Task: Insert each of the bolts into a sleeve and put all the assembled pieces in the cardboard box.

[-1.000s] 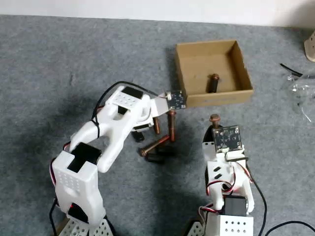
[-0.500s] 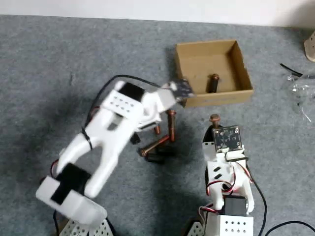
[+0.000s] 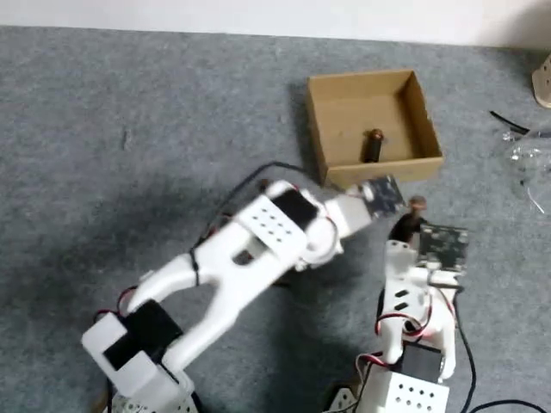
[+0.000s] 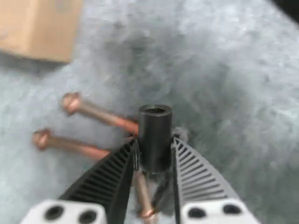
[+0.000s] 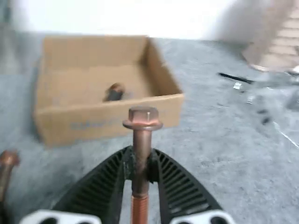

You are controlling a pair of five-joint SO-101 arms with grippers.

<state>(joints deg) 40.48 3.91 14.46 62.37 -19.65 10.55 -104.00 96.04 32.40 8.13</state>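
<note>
My left gripper (image 4: pixel 154 142) is shut on a black sleeve (image 4: pixel 155 133), held upright above the grey carpet with its bore facing up. Three loose copper bolts (image 4: pixel 93 112) lie on the carpet beneath it. My right gripper (image 5: pixel 140 156) is shut on the shank of a copper bolt (image 5: pixel 141 123), head up, in front of the cardboard box (image 5: pixel 70 116). From above, the left arm's wrist (image 3: pixel 379 196) sits just beside the right arm's bolt head (image 3: pixel 417 205), close to the box's (image 3: pixel 320 129) near wall. One assembled piece (image 3: pixel 374 144) lies inside the box.
Black cables and a clear plastic item (image 3: pixel 525 146) lie at the right edge of the carpet, with a pale wooden object (image 3: pixel 542 82) behind them. The left arm's body (image 3: pixel 258 249) stretches across the middle of the carpet.
The left arm has swung to the right from the bolt pile, carrying the sleeve up next to the right gripper's bolt. The right arm has shifted slightly right.
</note>
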